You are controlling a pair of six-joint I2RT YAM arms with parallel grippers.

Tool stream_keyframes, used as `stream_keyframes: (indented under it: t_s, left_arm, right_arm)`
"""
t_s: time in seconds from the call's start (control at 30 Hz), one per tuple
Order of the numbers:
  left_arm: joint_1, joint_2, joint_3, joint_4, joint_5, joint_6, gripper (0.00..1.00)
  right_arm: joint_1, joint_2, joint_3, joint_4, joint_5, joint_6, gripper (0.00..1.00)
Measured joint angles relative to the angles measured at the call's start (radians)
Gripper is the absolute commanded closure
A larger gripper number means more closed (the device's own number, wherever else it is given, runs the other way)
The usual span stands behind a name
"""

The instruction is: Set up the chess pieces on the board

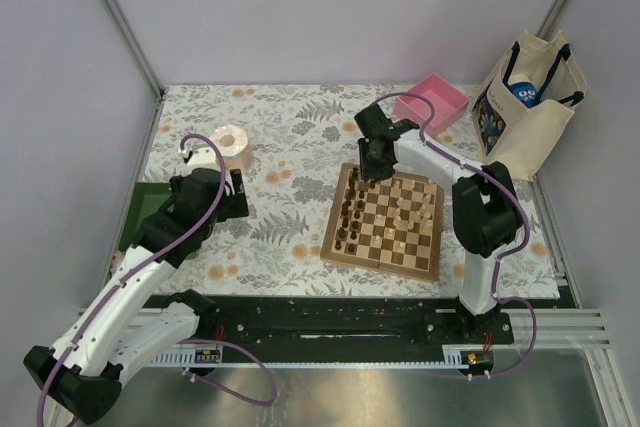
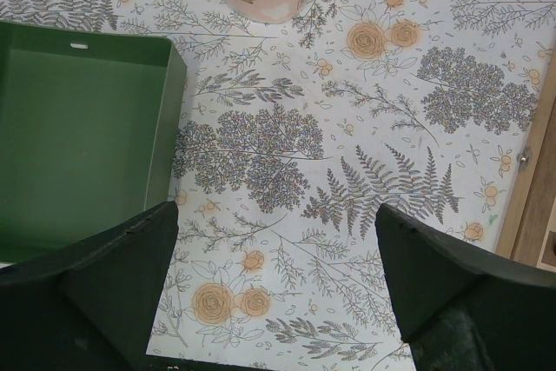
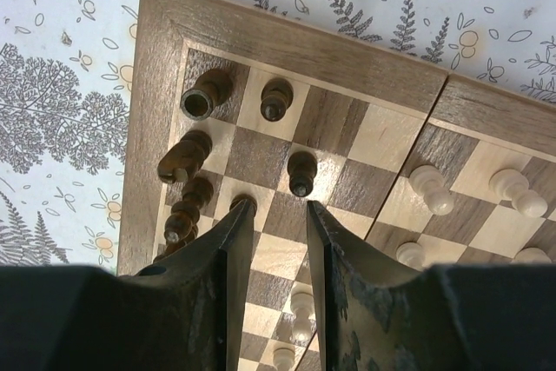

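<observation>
Position check: found right gripper (image 3: 278, 215) low over the board (image 3: 304, 49) at its dark-side corner, jaws parted narrowly, nothing between them. Noted one dark pawn (image 3: 301, 173) just ahead of one fingertip and a second dark piece (image 3: 244, 202) touching or just beside the other; cannot tell which. Logged chess pieces of smooth turned wood on the chequered squares, seemingly upright, with pale pieces (image 3: 432, 188) further along. Judged right arm far nearer. Found left gripper (image 2: 276, 219) spread wide, empty, over floral cloth (image 2: 261, 154) beside green tray (image 2: 78, 128).
</observation>
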Motion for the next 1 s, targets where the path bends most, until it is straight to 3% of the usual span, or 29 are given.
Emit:
stream_keyframes:
  t_s: [0.37, 0.63, 1.0]
  left_arm:
    - [0.001, 0.000, 0.000, 0.000, 0.000, 0.000, 0.01]
    - [0.001, 0.000, 0.000, 0.000, 0.000, 0.000, 0.01]
    - [0.001, 0.000, 0.000, 0.000, 0.007, 0.000, 0.01]
  right_arm:
    - [-0.022, 0.043, 0.009, -0.003, -0.001, -0.005, 0.62]
    - [-0.023, 0.051, 0.016, -0.003, -0.008, -0.015, 0.77]
    - [-0.023, 0.051, 0.020, 0.000, -0.055, -0.014, 0.78]
